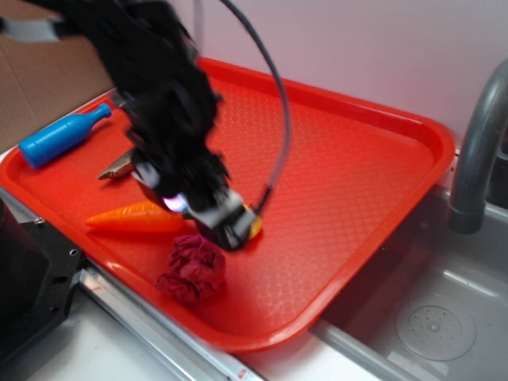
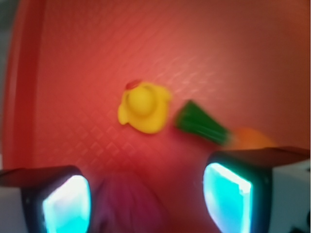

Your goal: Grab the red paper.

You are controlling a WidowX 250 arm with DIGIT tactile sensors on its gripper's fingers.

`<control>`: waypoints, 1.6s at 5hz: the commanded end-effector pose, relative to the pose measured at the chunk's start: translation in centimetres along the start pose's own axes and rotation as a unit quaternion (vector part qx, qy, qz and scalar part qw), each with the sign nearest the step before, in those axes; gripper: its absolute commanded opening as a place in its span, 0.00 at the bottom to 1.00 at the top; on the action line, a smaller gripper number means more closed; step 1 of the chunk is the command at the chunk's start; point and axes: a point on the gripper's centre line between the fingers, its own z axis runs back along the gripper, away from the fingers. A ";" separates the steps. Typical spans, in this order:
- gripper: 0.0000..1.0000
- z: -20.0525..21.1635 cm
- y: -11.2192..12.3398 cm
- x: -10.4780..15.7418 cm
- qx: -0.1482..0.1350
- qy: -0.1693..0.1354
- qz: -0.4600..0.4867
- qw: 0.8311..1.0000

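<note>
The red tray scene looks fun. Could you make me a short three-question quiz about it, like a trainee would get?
1. True or false: the end effector is open.
2. Which thing shows between its fingers in the wrist view? A) red paper B) blue toy bottle C) toy duck
3. Fill in: the toy carrot lies on the red ____.

Key: 1 true; 2 A; 3 tray.

- No text, label, brand, number or sign can be read in either view (both are blurred by motion).
- The tray (image 1: 381,127) shows only an embossed diamond pattern, no lettering.
</note>
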 end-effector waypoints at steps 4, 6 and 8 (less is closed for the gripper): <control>1.00 -0.6 -2.6 -0.6 -0.023 0.059 -0.089 0.994; 0.00 -2.1 -2.1 -0.8 -0.014 0.102 -0.094 0.990; 1.00 0.9 -2.3 -2.4 -0.007 0.065 -0.097 0.993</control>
